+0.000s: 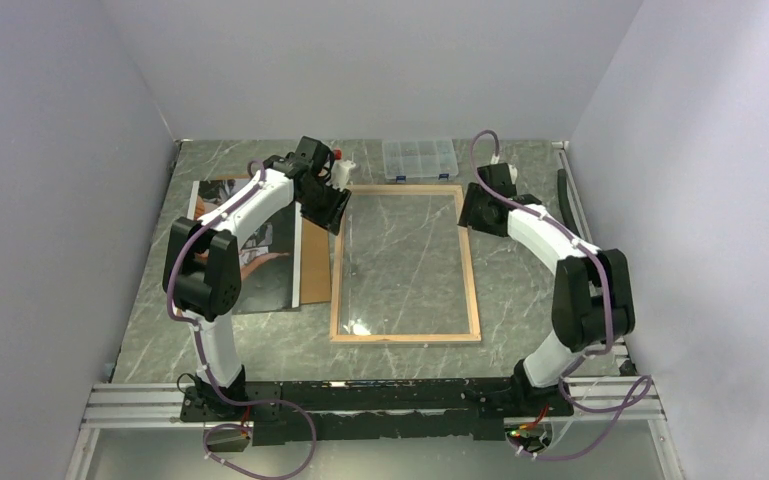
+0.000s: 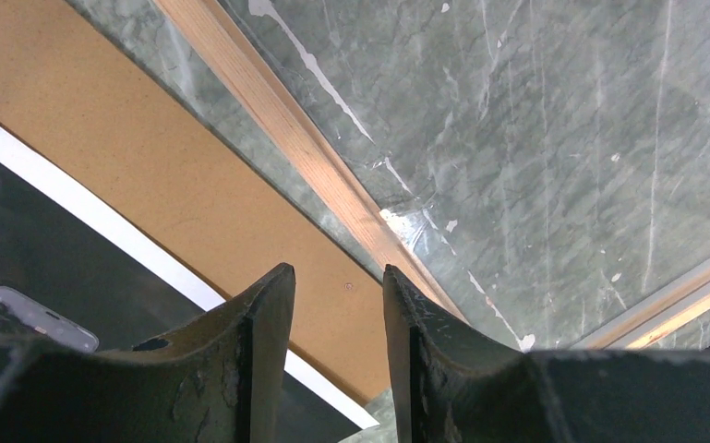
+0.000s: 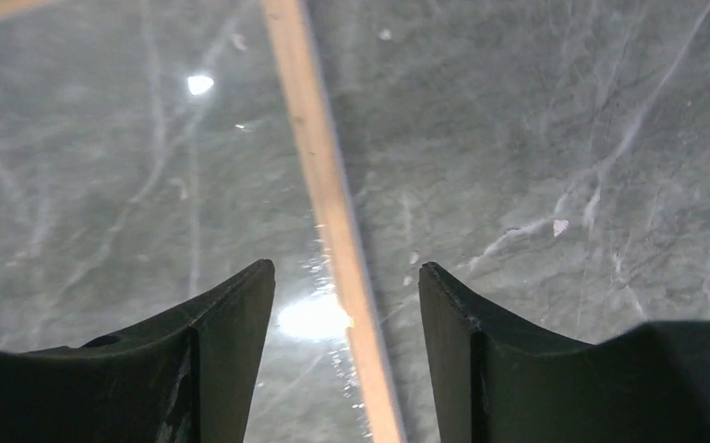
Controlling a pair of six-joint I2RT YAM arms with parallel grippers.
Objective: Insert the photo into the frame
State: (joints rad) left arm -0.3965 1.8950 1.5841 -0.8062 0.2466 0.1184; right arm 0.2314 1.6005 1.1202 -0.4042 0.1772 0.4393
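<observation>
At the middle of the marble bench (image 1: 520,300), the frame (image 1: 405,337) is laid flat with its light wood side up, and the stone is seen through its clear pane. Just beside its left rail a plain brown backing board (image 1: 314,270) is placed. Further left the photo (image 1: 268,262) is laid flat, partly hidden beneath the left arm. A clear compartment box (image 1: 419,158) is set near the far edge. The left pincer (image 1: 332,212) is held over the frame's far left corner, released, with nothing between its fingers. The right pincer (image 1: 468,210) is held over the right rail near the far corner, likewise released and empty.
</observation>
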